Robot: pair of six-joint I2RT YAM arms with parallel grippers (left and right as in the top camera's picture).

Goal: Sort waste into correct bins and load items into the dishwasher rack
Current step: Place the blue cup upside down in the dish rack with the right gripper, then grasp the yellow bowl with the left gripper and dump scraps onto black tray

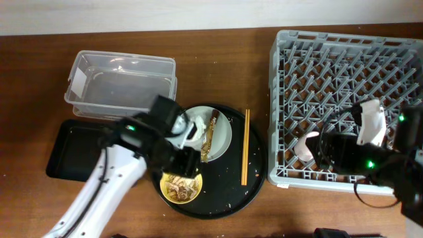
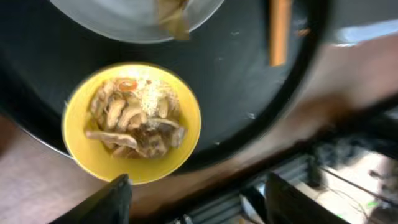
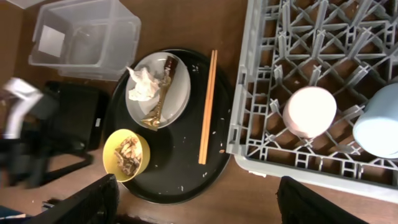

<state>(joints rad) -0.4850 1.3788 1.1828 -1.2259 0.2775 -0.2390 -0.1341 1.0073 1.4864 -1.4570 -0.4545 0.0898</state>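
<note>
The yellow bowl holds tan-brown food scraps and stands on the round black tray. My left gripper is open and empty, moving well above the bowl's far rim; it also shows in the overhead view. The grey-green plate carries crumpled white tissue and the brown-and-gold wrapper. The chopsticks lie on the tray beside it. The pink cup and the blue cup sit in the grey rack. My right gripper is open and empty, high over the rack's front left corner.
The clear tub stands at the back left, with the shallow black rectangular tray in front of it. The round black tray lies between the bins and the rack. My left arm crosses the black rectangular tray.
</note>
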